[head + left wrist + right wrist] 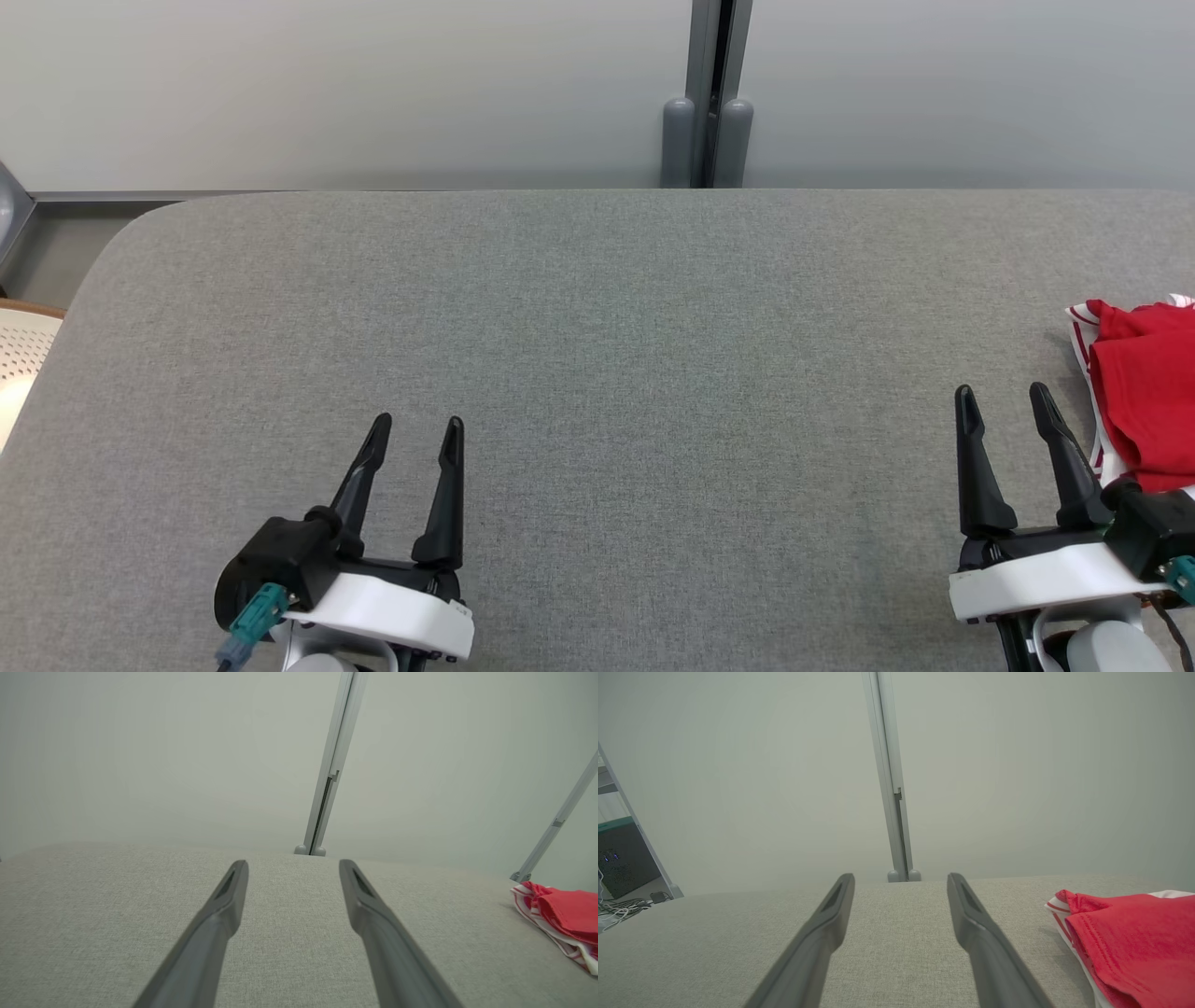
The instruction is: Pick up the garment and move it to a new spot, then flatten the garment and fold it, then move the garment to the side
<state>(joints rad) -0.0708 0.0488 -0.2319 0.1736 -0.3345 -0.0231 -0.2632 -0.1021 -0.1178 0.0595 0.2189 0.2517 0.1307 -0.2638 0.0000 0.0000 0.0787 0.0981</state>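
Both grippers empty?
Yes. Left gripper and right gripper hang wide open above the grey fabric-covered table, holding nothing.
Where's the red cloth garment with striped white trim?
Folded at the table's right edge, probably set aside already.

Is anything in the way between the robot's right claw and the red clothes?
Nothing visible is. The open right gripper sits left of the red and white striped cloth garment, with only a sliver of bare grey fabric tabletop showing between its fingertips and the cloth.
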